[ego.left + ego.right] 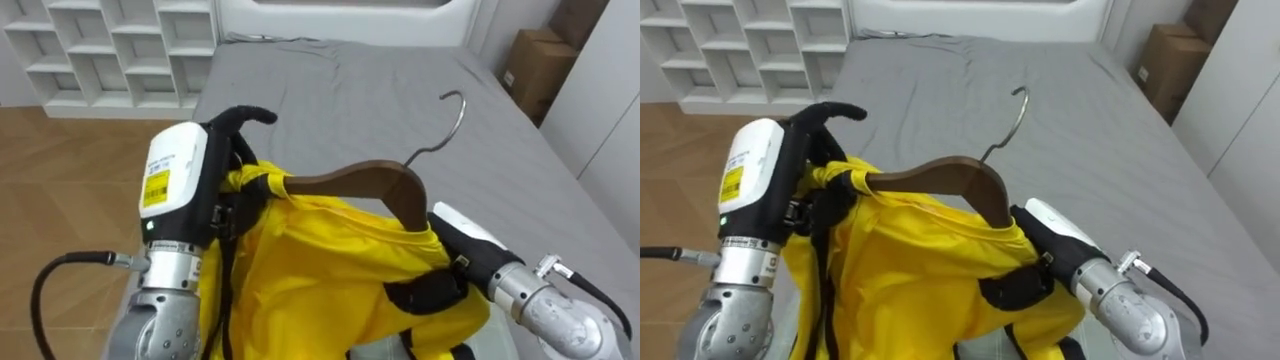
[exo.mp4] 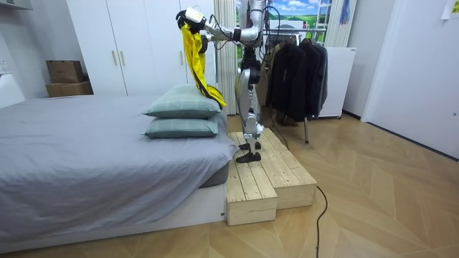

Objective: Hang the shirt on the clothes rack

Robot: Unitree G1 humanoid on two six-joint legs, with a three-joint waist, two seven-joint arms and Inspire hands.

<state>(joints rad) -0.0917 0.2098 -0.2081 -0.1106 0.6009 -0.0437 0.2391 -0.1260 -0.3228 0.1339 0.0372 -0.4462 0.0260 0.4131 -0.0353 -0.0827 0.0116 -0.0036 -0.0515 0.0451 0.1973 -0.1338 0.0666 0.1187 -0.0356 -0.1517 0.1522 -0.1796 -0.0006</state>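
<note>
Evidently light, limp and slippery, the yellow soft fabric garment [image 1: 330, 270] drapes the brown curved wooden hanger [image 1: 360, 182] raised over the grey bed [image 1: 330, 100], left hand [image 1: 205, 160] opening at its cloth-wrapped end, right hand's [image 1: 465, 255] grip hidden in cloth; the stiff hanger seems the surer hold.

Over the grey bed [image 1: 380, 110] ahead the air is open, and the hanger [image 1: 350, 180] hook stands free between the left hand [image 1: 225, 150], opening at its end, and the right hand [image 1: 465, 250], pinching the yellow garment [image 1: 330, 270] that drapes both arms. Below, stacked pillows [image 2: 183, 115] crowd the bed's foot. Behind the robot, dark clothes [image 2: 297, 72] pack the rack [image 2: 283, 30].
</note>
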